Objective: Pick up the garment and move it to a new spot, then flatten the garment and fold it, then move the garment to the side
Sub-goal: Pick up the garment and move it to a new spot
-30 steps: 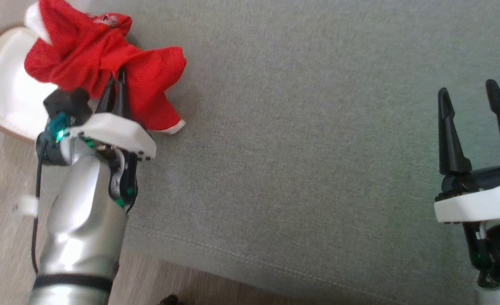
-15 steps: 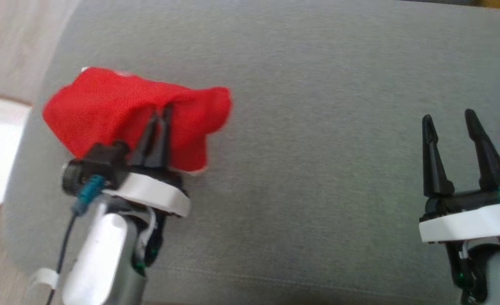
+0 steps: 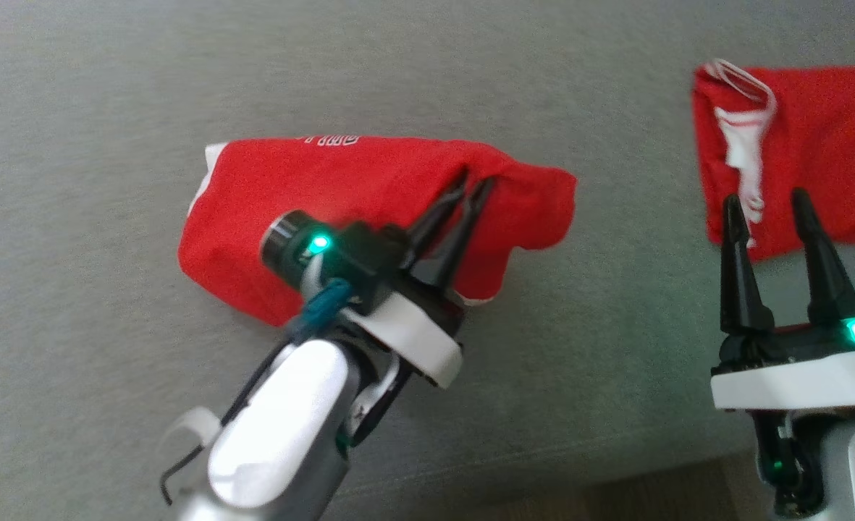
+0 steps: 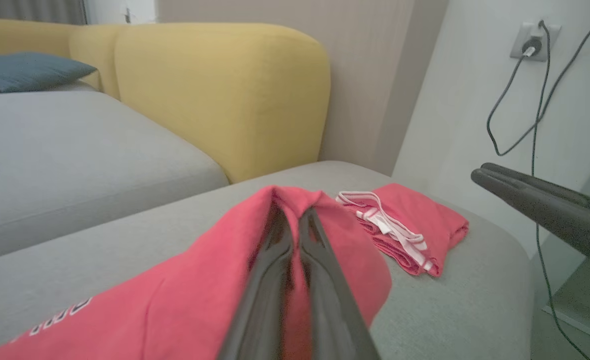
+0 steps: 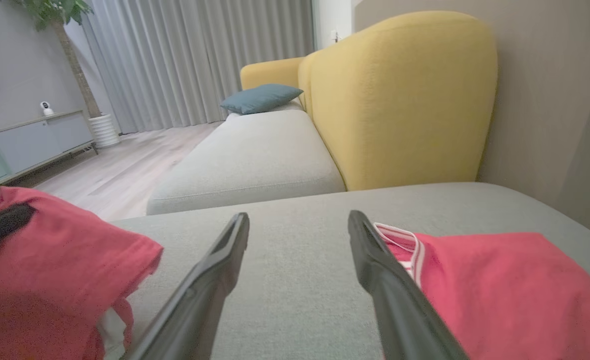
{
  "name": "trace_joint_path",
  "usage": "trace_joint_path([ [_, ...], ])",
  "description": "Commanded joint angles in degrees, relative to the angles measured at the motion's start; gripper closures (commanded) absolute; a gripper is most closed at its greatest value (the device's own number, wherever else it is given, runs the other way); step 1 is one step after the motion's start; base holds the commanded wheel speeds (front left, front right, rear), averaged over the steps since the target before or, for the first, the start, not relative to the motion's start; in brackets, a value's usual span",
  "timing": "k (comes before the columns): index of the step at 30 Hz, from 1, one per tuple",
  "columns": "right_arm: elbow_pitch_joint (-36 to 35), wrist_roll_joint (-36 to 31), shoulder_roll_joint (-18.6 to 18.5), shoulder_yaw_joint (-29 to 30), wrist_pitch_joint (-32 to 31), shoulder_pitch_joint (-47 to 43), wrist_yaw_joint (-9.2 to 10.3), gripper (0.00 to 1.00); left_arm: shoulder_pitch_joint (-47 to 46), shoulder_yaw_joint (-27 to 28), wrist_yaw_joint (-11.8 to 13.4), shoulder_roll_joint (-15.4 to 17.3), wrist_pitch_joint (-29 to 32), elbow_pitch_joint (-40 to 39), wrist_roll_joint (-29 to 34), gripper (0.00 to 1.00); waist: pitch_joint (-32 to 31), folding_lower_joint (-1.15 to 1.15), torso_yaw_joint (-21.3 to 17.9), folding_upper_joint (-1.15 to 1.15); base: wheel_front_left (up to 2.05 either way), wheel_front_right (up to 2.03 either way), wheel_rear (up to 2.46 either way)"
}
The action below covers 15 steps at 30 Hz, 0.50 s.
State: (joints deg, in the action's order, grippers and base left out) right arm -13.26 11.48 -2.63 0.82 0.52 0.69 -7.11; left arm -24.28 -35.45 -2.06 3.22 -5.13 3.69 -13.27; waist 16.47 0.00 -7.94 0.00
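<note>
The red garment (image 3: 340, 188) rests on the grey seat (image 3: 108, 101), just left of the head view's middle, out toward ten o'clock. It is a loose, folded bundle. There is white trim at its nine-o'clock end, a strip of white lettering along its twelve-o'clock edge, and a bit of white hem peeping out at five o'clock.

The left gripper (image 3: 473, 182) has its jaws pressed together on a raised fold at the garment's three-o'clock end. In the left wrist view the cloth tents up around the two fingertips (image 4: 270, 260).

The right gripper (image 3: 766, 202) stands at four o'clock, jaws spread, holding nothing. Beyond it, at two o'clock, a second red piece (image 3: 825, 159) lies folded flat, with white striped trim on its nine-o'clock side — well apart from the garment.
</note>
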Motion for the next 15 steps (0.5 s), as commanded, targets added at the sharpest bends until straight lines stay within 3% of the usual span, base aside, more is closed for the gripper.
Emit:
trace_joint_path([
  [1, -1.32, 0.94, -0.26, -1.32, 1.08, 1.99, -0.37, 0.00, -2.51, 0.08, -0.11, -0.25, 0.36, -0.65, -0.70, 1.00, 4.61, 0.00, -5.77, 0.00, 0.00, 0.00, 0.00],
  [7, 0.53, 2.24, -0.25, -1.89, 2.98, 2.92, -0.37, 0.00, -4.84, -3.34, -0.20, -0.31, 2.76, 4.65, -1.67, 1.00, 7.22, 0.00, -7.91, 0.00, 0.00, 0.00, 0.00],
  [8, 0.88, 2.32, -0.25, -1.84, 3.31, 3.03, -0.37, 0.00, -5.11, -3.73, -0.26, -0.32, 3.02, 5.63, -1.81, 0.69, 7.47, 0.00, -7.89, 0.00, 0.00, 0.00, 0.00],
  [9, 1.27, 2.35, -0.25, -1.79, 3.57, 3.17, -0.37, 0.00, -5.38, -4.04, -0.30, -0.32, 3.03, 6.38, -1.82, 0.16, 7.62, 0.00, -7.77, 0.00, 0.00, 0.00, 0.00],
  [10, 1.66, 2.33, -0.25, -1.73, 3.76, 3.29, -0.37, 0.00, -5.60, -4.38, -0.42, -0.32, 2.95, 7.00, -1.76, 0.00, 7.67, 0.00, -7.48, 0.00, 0.00, 0.00, 0.00],
  [15, 3.22, 1.14, -0.25, -1.68, 3.94, 4.12, -0.37, 0.00, -5.80, -4.90, -0.19, 0.33, -1.06, 6.31, -0.65, 0.00, 5.96, 0.00, -3.91, 0.00, 0.00, 0.00, 0.00],
])
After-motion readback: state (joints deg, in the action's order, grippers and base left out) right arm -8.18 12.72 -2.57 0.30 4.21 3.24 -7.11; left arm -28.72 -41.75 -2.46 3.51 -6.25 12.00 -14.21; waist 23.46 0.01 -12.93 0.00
